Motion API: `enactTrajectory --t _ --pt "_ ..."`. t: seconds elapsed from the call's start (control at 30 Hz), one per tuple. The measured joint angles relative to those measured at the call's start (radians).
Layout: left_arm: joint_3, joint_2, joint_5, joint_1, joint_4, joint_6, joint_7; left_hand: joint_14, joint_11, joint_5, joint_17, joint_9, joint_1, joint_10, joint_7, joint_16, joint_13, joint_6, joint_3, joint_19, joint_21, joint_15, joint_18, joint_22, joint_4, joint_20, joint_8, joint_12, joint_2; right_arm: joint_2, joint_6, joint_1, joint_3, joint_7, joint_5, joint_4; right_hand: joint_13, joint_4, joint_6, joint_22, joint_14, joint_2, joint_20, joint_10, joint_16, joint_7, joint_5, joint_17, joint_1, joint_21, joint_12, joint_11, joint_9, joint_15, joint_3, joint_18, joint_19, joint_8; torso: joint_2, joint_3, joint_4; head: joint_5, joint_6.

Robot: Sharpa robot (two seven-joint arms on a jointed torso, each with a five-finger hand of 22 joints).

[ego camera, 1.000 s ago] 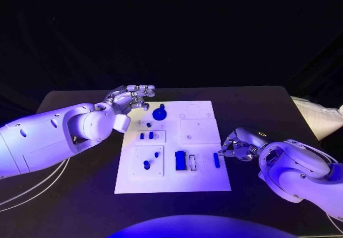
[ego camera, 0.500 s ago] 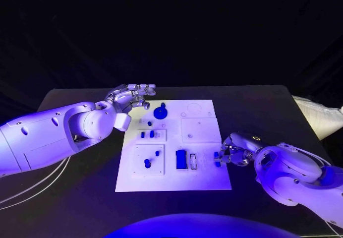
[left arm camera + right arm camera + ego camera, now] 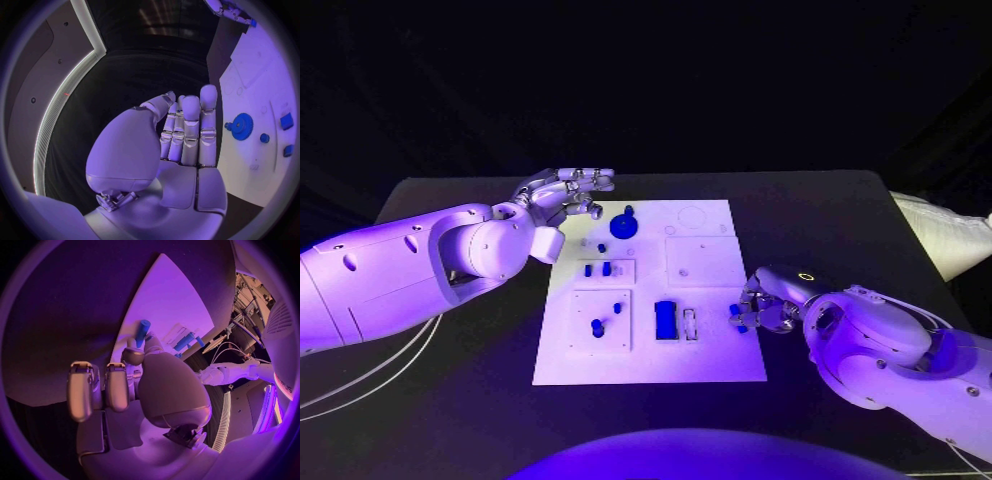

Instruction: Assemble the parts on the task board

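R wrist cam: right hand (image 3: pixel 134 385) pinches blue peg (image 3: pixel 142 332); left hand (image 3: pixel 181 135) fingers apart, holding nothing.

the task board (image 3: pixel 707 365) is a white rectangular plate lying flat in the middle of the table, its long side running away from the robot, with shallow square recesses marked on its surface. a round blue gear-like part (image 3: pixel 623 228) stands near its far left corner, small blue pegs (image 3: pixel 596 270) sit in the left-hand recesses, and a blue block (image 3: pixel 665 321) lies beside a pale slot nearer the robot. a thin blue bar (image 3: pixel 143 332) is at the board's right edge, pinched in the right hand (image 3: pixel 764 308).
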Motion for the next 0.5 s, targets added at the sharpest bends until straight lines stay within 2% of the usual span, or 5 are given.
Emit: enactTrajectory --t 0.03,0.13,0.2,0.33,0.5 --pt "0.000 0.000 -0.001 0.000 0.000 0.000 0.000 0.000 0.000 0.000 0.000 0.000 0.000 0.000 0.000 0.000 0.000 0.000 0.000 0.000 0.000 0.000 0.000 0.000 0.000 0.000 0.000 0.000 0.000 0.003 0.004 -0.001 0.000 0.000 -0.009 -0.001 -0.001 -0.009 0.002 0.000 0.000 -0.001 0.000 0.000 0.000 -0.002 -0.016 0.000 0.018 0.000 -0.004 0.000 0.001 0.000 0.008 0.000 0.000 0.000 0.000 0.0000 0.0002 0.001 0.000" --pt "0.000 0.000 -0.006 0.000 0.001 0.000 0.000 0.000 0.000 0.000 0.000 0.000 0.000 0.000 0.000 0.000 0.000 0.000 0.000 0.000 0.000 0.000 0.000 0.000 0.000 0.000 0.000 0.000 0.000 0.008 0.017 -0.003 0.002 0.001 -0.038 -0.001 -0.005 -0.041 0.003 0.000 0.000 -0.002 0.000 -0.006 0.000 -0.003 -0.112 0.000 0.059 0.000 -0.012 -0.005 0.001 0.000 0.040 0.000 0.000 -0.005 0.000 -0.0001 0.0009 0.001 0.000" --pt "0.000 -0.001 -0.009 0.000 0.001 0.000 0.000 0.000 0.000 0.000 0.000 0.000 0.000 0.000 0.000 0.000 0.000 0.000 0.000 0.000 0.000 0.000 0.000 0.000 0.000 0.000 0.000 0.000 0.000 0.010 0.024 -0.004 0.003 0.003 -0.055 -0.001 -0.007 -0.049 0.003 0.000 0.000 -0.002 0.000 -0.006 0.000 -0.003 -0.130 0.001 0.066 0.000 -0.012 -0.005 0.003 0.000 0.048 0.000 0.000 -0.006 0.000 -0.0001 0.0008 0.002 -0.001" --pt "0.000 -0.001 -0.015 0.000 0.001 0.000 0.000 0.000 0.000 0.000 0.000 0.000 0.000 0.000 0.000 0.000 0.000 0.000 0.000 0.000 0.000 0.000 0.000 0.000 0.000 0.000 0.000 0.000 0.000 0.013 0.039 -0.005 0.003 0.004 -0.084 0.002 -0.007 -0.050 0.003 0.000 0.000 -0.002 0.000 -0.006 0.000 -0.003 -0.130 0.001 0.080 0.000 -0.019 -0.005 0.004 0.000 0.061 0.000 0.000 -0.006 0.000 -0.0001 0.0001 0.004 -0.003" --pt "0.000 -0.002 -0.019 0.000 0.002 0.000 0.000 0.000 0.000 0.000 0.000 0.000 0.000 0.000 0.000 0.000 0.000 0.000 0.000 0.000 0.000 0.000 0.000 0.000 0.000 0.000 0.000 0.000 0.000 0.018 0.054 -0.006 0.003 0.004 -0.111 0.007 -0.016 -0.070 0.008 0.000 0.000 -0.004 0.000 -0.010 -0.004 -0.005 -0.051 0.000 0.121 0.000 -0.035 -0.006 0.004 0.000 0.117 0.000 0.000 -0.021 0.000 0.0000 -0.0003 0.004 -0.004"
